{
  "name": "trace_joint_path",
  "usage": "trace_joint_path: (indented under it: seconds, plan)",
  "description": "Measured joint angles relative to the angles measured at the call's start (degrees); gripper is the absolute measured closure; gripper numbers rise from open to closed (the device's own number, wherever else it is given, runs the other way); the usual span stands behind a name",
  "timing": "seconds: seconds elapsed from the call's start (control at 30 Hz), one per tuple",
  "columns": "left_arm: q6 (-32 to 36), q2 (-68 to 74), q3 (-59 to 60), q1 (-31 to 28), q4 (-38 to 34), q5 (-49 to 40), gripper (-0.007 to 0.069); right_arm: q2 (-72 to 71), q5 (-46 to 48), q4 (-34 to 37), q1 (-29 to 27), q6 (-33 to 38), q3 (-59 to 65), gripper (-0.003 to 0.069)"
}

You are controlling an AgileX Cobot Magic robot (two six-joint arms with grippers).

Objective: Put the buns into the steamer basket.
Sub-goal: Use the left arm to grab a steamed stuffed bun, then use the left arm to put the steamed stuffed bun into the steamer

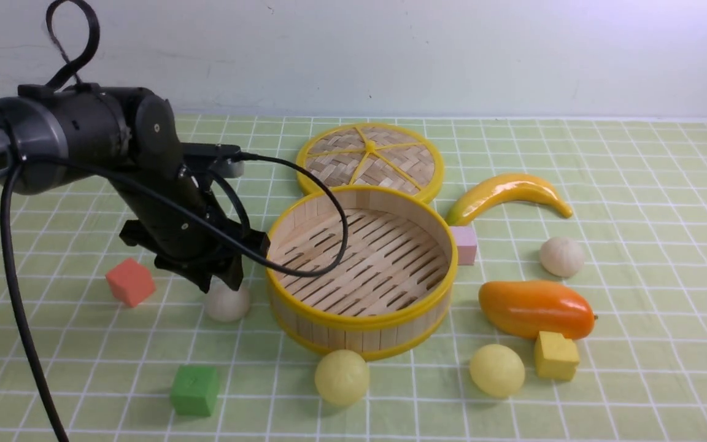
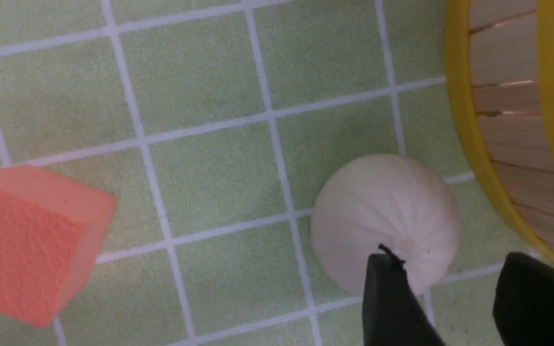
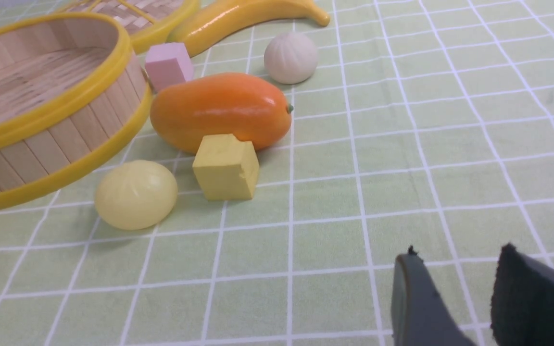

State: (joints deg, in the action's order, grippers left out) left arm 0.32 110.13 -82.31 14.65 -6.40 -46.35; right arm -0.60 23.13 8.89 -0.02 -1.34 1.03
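Listing from the left edge of the table [image 1: 636, 184] across: orange-red cube [image 1: 129, 281]; green cube [image 1: 194, 390] toward the near edge; left gripper [image 1: 221, 283], angled down over the left white bun [image 1: 227, 302], jaws apart with nothing between them, one finger [image 2: 387, 298] at the bun's side rather than astride it, so this reads as a line-up for a pick, not a hold. That bun rests on the cloth just beside the steamer basket [image 1: 363, 318], outside its wall. Basket: mid-table, upright, floor bare, no bun inside; lid [image 1: 370, 161] laid flat just behind it, presumably to leave the mouth free. Near yellow bun [image 1: 342, 376] just beside the basket's near wall; pink cube [image 1: 465, 244] at its right side; banana [image 1: 510, 193]; right yellow bun [image 1: 496, 369]; mango [image 1: 534, 309] with yellow cube [image 1: 555, 355] close in front; right white bun [image 1: 561, 256] toward the right edge. Right gripper [image 3: 457, 252]: low over bare cloth, jaws apart, empty, likely parked clear of the work. All four buns remain to be moved.
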Motion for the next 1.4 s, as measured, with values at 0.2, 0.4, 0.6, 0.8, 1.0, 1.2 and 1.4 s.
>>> trace_joint_path:
  seconds: [0.2,0.4,0.6,0.8,1.0,1.2,1.4]
  plan:
    - [-0.3,2.5,0.0,0.0,0.8,2.8,0.0318,0.0,0.0,0.0,0.0,0.0,0.0,0.0420]
    - [-0.3,4.1,-0.1,0.0,1.0,5.6,0.0346,0.0,0.0,0.0,0.0,0.0,0.0,0.0420]
    - [-0.3,4.3,-0.4,0.0,1.3,3.6,0.0581,0.0,0.0,0.0,0.0,0.0,0.0,0.0420]
    - [-0.3,-2.3,-2.0,0.2,0.1,-3.8,0.0634,0.0,0.0,0.0,0.0,0.0,0.0,0.0420]
    - [3.1,-8.6,-5.4,3.5,-5.9,-2.5,0.0634,0.0,0.0,0.0,0.0,0.0,0.0,0.0420]
    - [6.3,-3.7,-5.8,8.2,-10.3,6.9,0.0631,0.0,0.0,0.0,0.0,0.0,0.0,0.0420]
    - [6.4,5.1,-6.1,8.8,-6.0,10.9,0.0505,0.0,0.0,0.0,0.0,0.0,0.0,0.0420]
